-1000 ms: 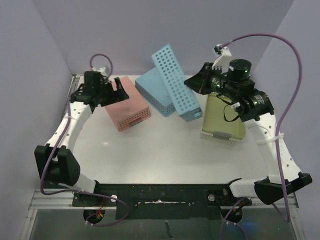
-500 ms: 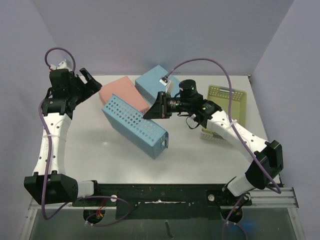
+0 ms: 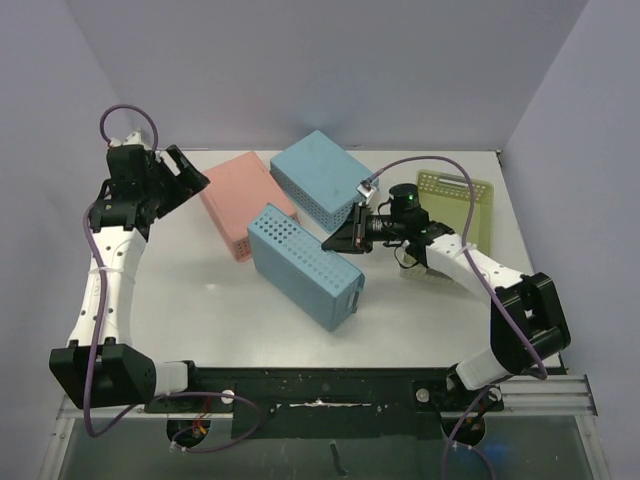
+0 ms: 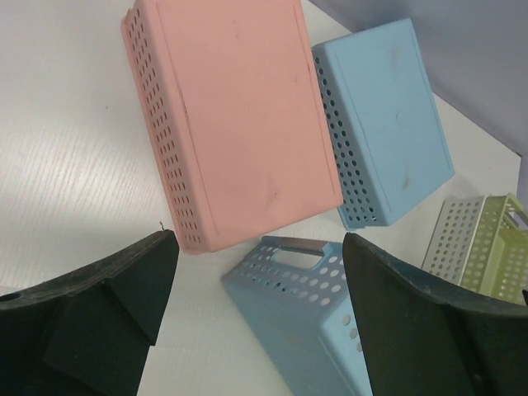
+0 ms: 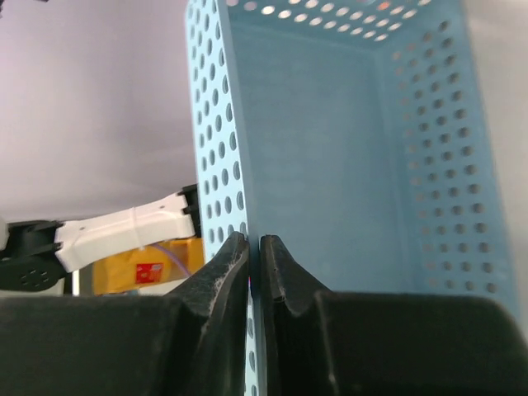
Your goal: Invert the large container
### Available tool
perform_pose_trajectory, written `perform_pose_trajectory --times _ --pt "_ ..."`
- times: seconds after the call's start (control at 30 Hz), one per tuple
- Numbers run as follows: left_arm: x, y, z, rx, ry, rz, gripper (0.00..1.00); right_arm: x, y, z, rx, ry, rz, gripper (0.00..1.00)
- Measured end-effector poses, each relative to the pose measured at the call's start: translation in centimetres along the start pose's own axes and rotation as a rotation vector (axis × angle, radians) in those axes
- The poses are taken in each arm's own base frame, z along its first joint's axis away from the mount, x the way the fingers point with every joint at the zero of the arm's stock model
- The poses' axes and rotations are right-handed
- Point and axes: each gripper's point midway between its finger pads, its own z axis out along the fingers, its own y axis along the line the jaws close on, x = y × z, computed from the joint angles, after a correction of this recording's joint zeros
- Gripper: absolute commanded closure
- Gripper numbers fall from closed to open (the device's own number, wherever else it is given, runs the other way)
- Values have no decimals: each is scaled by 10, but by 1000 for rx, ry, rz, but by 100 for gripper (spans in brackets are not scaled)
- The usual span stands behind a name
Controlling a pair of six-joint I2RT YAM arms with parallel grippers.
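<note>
The large light-blue perforated container (image 3: 300,265) lies mid-table, tipped with its solid bottom and one holed side facing up. My right gripper (image 3: 342,238) is shut on its long wall near the rim. In the right wrist view the fingers (image 5: 254,247) pinch that thin wall (image 5: 330,148), with the container's inside to the right. My left gripper (image 3: 185,175) is open and empty at the back left, above the table. In the left wrist view the gripper (image 4: 257,243) frames the container's handle end (image 4: 305,313).
A pink basket (image 3: 240,200) and a smaller blue basket (image 3: 318,178) lie upside down behind the large container. A green basket (image 3: 455,215) stands at the right, under my right arm. Walls close in the left, back and right sides.
The right gripper has swung the large container to the right and turned it further over, with the wrist dropping lower. The left arm has shifted only slightly.
</note>
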Motion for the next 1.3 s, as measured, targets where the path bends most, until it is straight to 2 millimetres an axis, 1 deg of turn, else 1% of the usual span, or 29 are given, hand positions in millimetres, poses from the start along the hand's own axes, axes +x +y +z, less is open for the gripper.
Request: perform_pose_trajectory --times 0.03,0.13,0.17,0.23,0.27,0.33,0.37,0.43,0.5,0.53,0.6,0.67,0.73,0.87,0.93,1.0,1.03,1.13,1.2,1.23,1.3 --pt "3 0 1 3 9 0 18 -6 -2 -3 12 -17 -16 99" --pt "11 -6 4 18 32 18 18 -21 -11 -11 68 -60 -41 93" --pt "16 -11 6 25 45 33 18 -26 -14 -14 84 -73 -45 89" --pt "29 -24 11 44 77 76 18 -37 -25 -22 114 -104 -43 76" --pt "35 -30 13 56 92 95 18 -43 -32 -25 133 -123 -36 74" --pt "49 -46 18 84 127 136 18 -58 -53 -34 206 -177 -22 69" --pt "56 -52 20 95 142 156 18 -62 -69 -39 256 -195 0 68" --pt "65 -62 23 110 163 184 18 -62 -99 -44 350 -200 53 67" --pt "71 -71 25 124 176 206 18 -56 -118 -44 410 -184 85 63" --pt "74 -76 26 132 181 218 18 -53 -123 -45 431 -175 96 59" --pt "81 -92 27 160 190 251 18 -47 -127 -45 459 -159 103 50" --pt "89 -104 26 185 204 274 18 -49 -127 -47 476 -158 91 39" --pt "98 -118 26 214 219 301 17 -53 -124 -50 505 -157 61 32" --pt "117 -145 24 271 247 352 17 -68 -116 -63 588 -185 -18 24" --pt "127 -159 25 301 260 376 17 -78 -108 -78 649 -230 -71 19" --pt "140 -172 26 327 275 397 17 -88 -98 -97 711 -291 -119 17" --pt "150 -181 27 346 287 412 17 -92 -93 -107 738 -323 -140 17" --pt "181 -203 34 388 333 449 17 -105 -81 -147 836 -439 -179 16" --pt "203 -219 42 414 370 467 17 -110 -84 -178 909 -510 -161 16" --pt "214 -226 46 426 388 474 17 -111 -88 -191 939 -532 -144 16" --pt "241 -241 57 451 431 487 17 -110 -100 -220 1009 -581 -93 16"
